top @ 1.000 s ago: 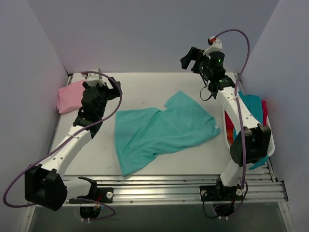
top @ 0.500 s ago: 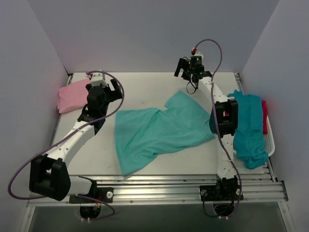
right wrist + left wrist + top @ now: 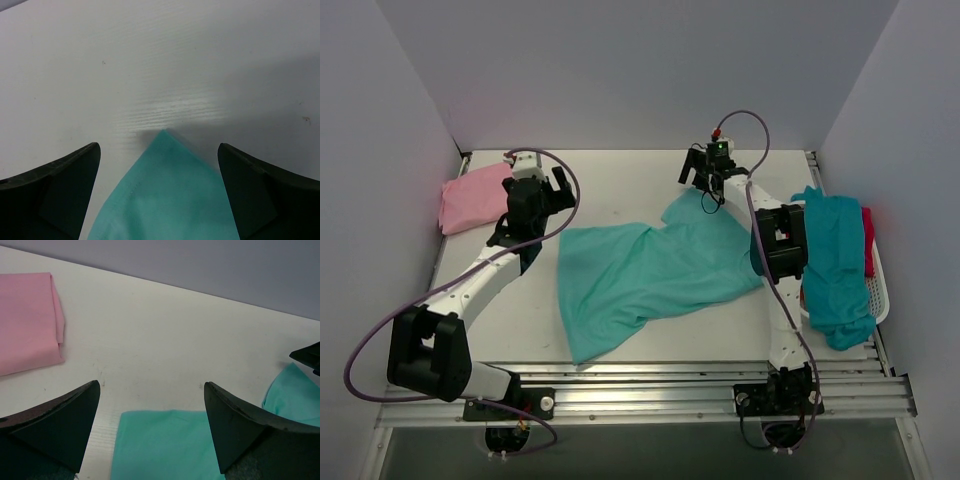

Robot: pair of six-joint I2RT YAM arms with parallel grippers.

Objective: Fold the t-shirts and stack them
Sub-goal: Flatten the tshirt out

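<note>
A mint-teal t-shirt lies spread and rumpled across the middle of the table. My left gripper hovers open above its far left corner, which shows between the two dark fingers. My right gripper is open over the shirt's pointed far corner, with that tip lying between its fingers. Neither gripper holds anything. A folded light pink t-shirt rests at the back left, also in the left wrist view.
At the right edge a white basket holds a darker teal-blue shirt draped over its rim and a red one behind. Grey walls close in the back and sides. A metal rail runs along the near edge.
My right arm has swung down and left from high at the back right to the mint shirt's far corner. My left gripper has lowered toward the shirt's left corner.
</note>
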